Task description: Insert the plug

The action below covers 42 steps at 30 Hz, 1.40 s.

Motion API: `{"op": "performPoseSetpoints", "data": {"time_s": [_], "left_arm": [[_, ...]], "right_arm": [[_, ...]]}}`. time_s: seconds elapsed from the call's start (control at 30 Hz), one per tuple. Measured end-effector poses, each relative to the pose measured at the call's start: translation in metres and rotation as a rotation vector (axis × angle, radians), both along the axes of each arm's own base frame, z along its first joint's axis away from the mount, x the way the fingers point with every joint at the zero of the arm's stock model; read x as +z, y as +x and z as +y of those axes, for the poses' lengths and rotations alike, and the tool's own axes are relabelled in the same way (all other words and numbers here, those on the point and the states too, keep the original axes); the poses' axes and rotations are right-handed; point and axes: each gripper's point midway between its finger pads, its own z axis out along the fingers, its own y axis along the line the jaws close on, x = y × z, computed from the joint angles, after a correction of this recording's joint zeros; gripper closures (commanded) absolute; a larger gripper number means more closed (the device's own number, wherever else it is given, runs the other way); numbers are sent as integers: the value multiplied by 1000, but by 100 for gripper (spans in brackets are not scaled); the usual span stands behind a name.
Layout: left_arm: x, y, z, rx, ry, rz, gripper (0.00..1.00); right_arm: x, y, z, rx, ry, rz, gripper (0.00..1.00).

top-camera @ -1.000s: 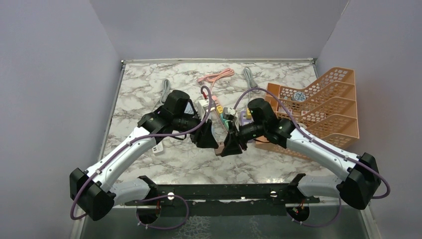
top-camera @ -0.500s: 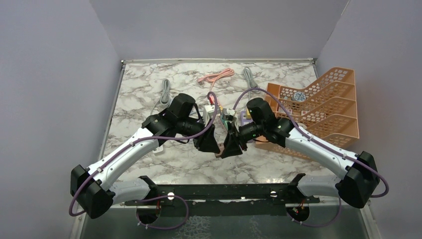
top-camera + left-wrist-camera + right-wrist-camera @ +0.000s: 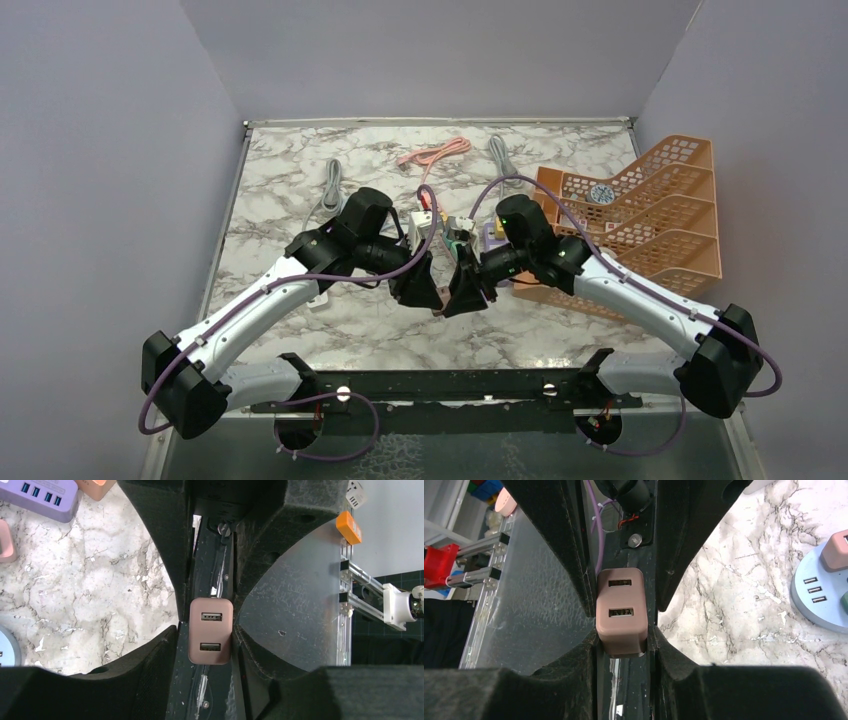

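Observation:
A pink two-port USB charger plug (image 3: 438,309) hangs between both grippers above the table's middle front. My right gripper (image 3: 458,298) is shut on it; in the right wrist view the plug (image 3: 621,611) sits tight between my fingers (image 3: 574,670). My left gripper (image 3: 424,292) reaches in from the opposite side. In the left wrist view its jaws flank the plug (image 3: 210,631), with a thin gap at the left finger (image 3: 150,670). Several power sockets (image 3: 440,228) lie just behind the grippers, partly hidden by them.
A purple USB strip (image 3: 42,495) and a round blue-grey hub (image 3: 819,595) lie on the marble. An orange mesh rack (image 3: 650,215) stands at the right. A pink cable (image 3: 435,155), grey cables (image 3: 332,180) and a white adapter (image 3: 318,300) lie around.
My left gripper has moved slightly toward the table's front, and now flanks the plug. The right gripper has barely moved and keeps hold of the plug.

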Motion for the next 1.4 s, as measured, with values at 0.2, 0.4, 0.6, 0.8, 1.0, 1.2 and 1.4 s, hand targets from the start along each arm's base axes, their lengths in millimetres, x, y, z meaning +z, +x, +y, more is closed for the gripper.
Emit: {"op": "performPoseSetpoints", "data": {"time_s": [0.2, 0.4, 0.6, 0.8, 1.0, 1.2, 1.4], "left_arm": [[3, -1, -1, -8, -15, -5, 89], [7, 5, 2, 41, -17, -70, 100], [3, 39, 20, 283, 51, -197, 100], [-18, 88, 67, 694, 204, -268, 100], [-16, 117, 126, 1111, 296, -288, 100], [-17, 119, 173, 1418, 339, -263, 100], [-43, 117, 199, 1537, 439, -232, 100]], "right_arm": [[2, 2, 1, -7, 1, 1, 84], [7, 5, 2, -40, 8, 5, 44], [23, 30, -3, -267, 3, -57, 30], [25, 66, -25, -604, -38, -61, 30], [26, 82, -51, -842, -37, -25, 31], [41, 87, -81, -1042, 24, -1, 34], [57, 92, -120, -1247, 108, -16, 35]]}}
